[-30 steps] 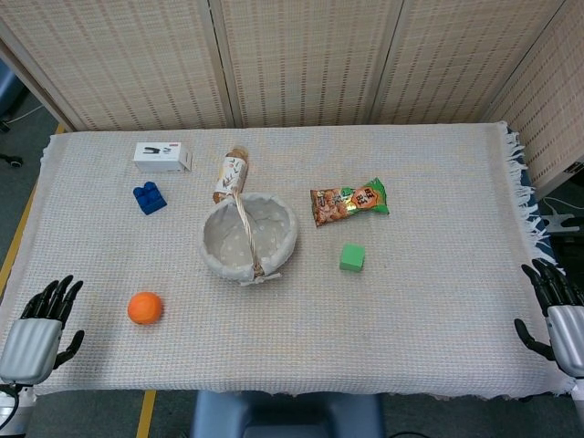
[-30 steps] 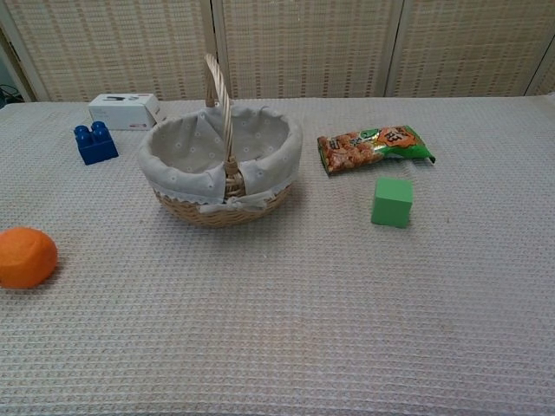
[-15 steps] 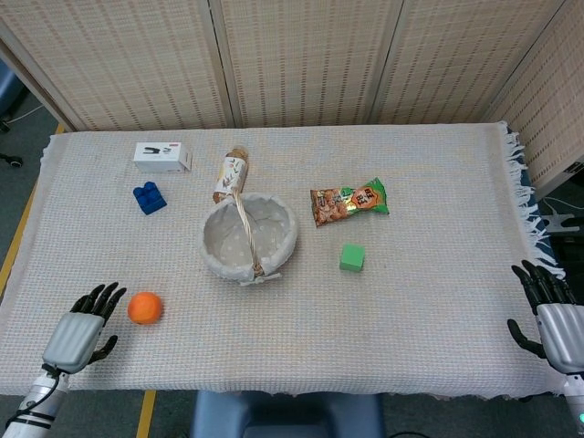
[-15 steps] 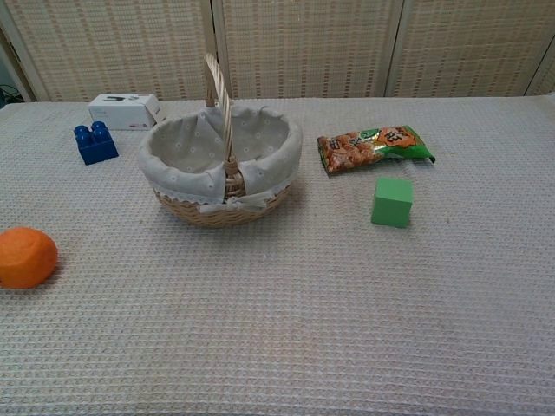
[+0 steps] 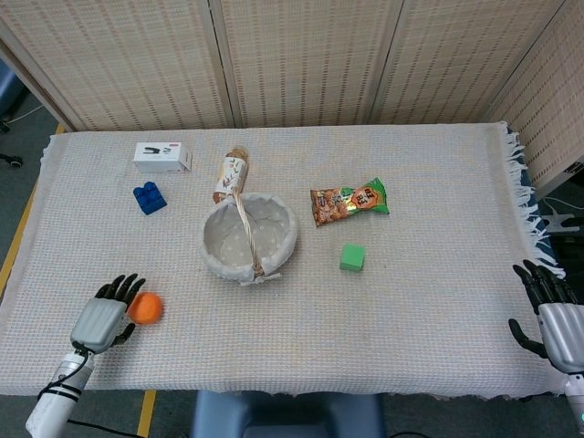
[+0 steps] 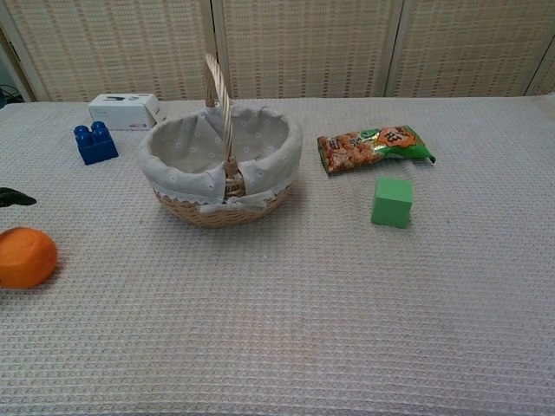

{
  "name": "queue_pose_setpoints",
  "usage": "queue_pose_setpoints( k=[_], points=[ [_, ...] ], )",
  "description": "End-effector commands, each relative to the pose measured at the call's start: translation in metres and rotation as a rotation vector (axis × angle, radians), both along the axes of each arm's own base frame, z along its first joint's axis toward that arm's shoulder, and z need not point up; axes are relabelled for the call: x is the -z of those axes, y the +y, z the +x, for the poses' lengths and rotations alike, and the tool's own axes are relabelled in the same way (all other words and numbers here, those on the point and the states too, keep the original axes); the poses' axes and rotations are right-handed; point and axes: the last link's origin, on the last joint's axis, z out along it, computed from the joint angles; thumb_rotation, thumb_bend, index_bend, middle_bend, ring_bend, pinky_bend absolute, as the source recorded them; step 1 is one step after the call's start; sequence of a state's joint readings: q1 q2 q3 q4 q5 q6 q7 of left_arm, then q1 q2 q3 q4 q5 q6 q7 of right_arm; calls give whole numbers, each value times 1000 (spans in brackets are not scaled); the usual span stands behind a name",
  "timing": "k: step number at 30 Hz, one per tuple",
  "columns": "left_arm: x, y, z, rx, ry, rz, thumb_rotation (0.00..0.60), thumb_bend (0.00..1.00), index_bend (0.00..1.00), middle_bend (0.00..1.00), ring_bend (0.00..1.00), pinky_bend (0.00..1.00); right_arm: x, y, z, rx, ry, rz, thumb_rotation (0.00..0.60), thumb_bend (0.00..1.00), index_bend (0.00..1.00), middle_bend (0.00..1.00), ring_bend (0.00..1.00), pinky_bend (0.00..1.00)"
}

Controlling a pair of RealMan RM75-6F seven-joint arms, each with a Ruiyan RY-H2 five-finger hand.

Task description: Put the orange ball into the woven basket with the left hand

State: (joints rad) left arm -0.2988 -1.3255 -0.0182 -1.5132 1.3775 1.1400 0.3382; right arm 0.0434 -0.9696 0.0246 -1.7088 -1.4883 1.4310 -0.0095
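Observation:
The orange ball lies on the cloth near the front left, and shows at the left edge of the chest view as the orange ball. My left hand sits just left of it, fingers spread and reaching over its left side, holding nothing; one dark fingertip pokes into the chest view. The woven basket with pale lining and an upright handle stands mid-table, the basket empty. My right hand hangs open off the table's front right corner.
Behind the basket lie a snack tube, a white box and a blue brick. A snack bag and a green cube sit right of the basket. A woven screen stands behind the table.
My left hand has moved right along the front edge, from the table's corner up to the ball's left side. The ball and the right hand have stayed put.

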Motion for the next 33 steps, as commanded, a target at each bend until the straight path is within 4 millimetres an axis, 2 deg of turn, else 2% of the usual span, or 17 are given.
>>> queue_pose_setpoints(
  k=[1, 27, 33],
  points=[
    [1, 0, -2, -6, 2, -5, 600, 358, 0, 0, 0, 166, 0, 0, 0, -1, 0, 1, 600, 268, 0, 0, 0, 135],
    [29, 12, -7, -55, -46, -33, 600, 357, 0, 0, 0, 174, 3, -1, 0, 4, 5, 12, 600, 268, 0, 0, 0, 135],
    [31, 12, -7, -58, -55, -24, 600, 358, 0, 0, 46, 185, 3, -1, 1, 4, 4, 13, 600, 268, 0, 0, 0, 135]
  ],
)
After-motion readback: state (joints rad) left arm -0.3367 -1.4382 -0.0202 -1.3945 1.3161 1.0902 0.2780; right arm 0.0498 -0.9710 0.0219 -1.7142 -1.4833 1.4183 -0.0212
